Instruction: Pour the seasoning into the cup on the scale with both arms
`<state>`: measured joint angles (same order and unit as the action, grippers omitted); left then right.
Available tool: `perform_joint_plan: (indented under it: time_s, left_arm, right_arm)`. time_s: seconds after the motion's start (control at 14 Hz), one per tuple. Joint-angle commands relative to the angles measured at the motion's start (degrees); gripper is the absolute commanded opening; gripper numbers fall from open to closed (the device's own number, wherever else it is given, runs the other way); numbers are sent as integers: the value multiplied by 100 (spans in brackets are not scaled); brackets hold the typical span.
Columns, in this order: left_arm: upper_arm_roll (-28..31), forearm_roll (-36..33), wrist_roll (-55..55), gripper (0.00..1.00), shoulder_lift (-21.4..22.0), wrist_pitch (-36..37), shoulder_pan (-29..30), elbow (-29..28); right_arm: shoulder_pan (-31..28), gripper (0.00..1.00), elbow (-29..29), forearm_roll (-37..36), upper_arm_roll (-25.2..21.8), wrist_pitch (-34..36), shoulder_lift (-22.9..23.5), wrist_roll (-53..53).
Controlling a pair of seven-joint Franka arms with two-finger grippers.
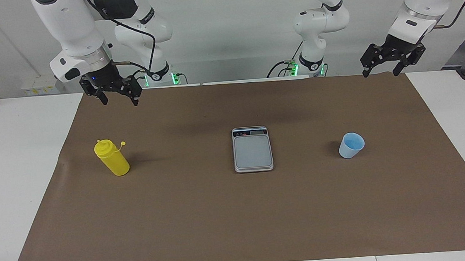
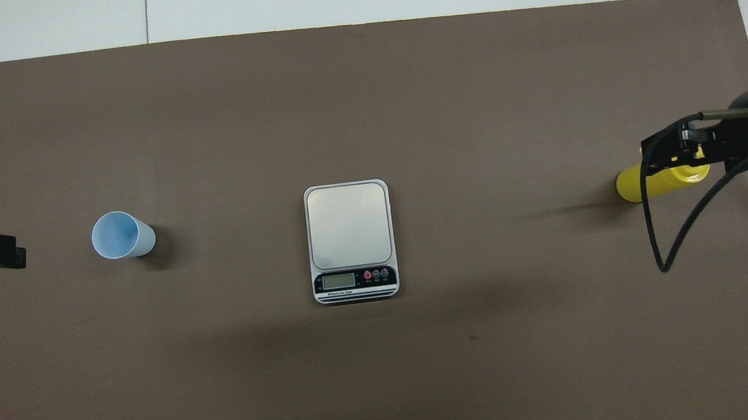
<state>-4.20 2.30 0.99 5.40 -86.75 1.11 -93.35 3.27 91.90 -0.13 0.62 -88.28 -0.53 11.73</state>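
Seasoning (image 1: 112, 159): bright yellow plastic squeeze bottle, upright on the brown paper sheet (image 1: 239, 213) toward the right arm's end of the table; ribbed nozzle top, small cap on a thin tether standing off to one side. Partly hidden in the overhead view beneath the raised right gripper and its black cable; only the yellow body and part of the lid show there.

Cup (image 1: 351, 145): small light blue tapered plastic, no handle, mouth up, interior seen from above as smooth pale blue. Toward the left arm's end of the table, well apart from the scale.

Scale (image 1: 252, 149): flat rectangle with rounded corners, matte silver-grey weighing plate, dark display strip with small round buttons along the short edge nearer the robots. Between bottle and cup, at mid-table; plate bare. Display digits too small to read.

Right gripper (image 1: 116, 99): black, two fingers spread, hanging in the air over the sheet's edge by the robots, clear of the bottle in the facing view. Arm white and glossy, cut off by the frame edge in the overhead view.

Left gripper (image 1: 381, 71): black, fingers spread, nothing between them, raised over the sheet at the left arm's end. In the overhead view only a dark tip enters at the frame edge beside the cup, remainder cut off.

Table (image 1: 16, 172): white, smooth, showing around the matte sheet.
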Motion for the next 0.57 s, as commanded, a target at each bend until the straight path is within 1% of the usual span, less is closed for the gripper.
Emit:
perform_joint_plan:
  time_s: [0.0,0.5]
  left_arm:
    - [-11,-19,-56,100,31,114,4,53]
    - [-29,-19,-64,100,66,97,-23,-17]
  right_arm:
    - [-55,100,171,-40,8,-66,-149,-136]
    - [-55,100,179,-40,8,-66,-149,-136]
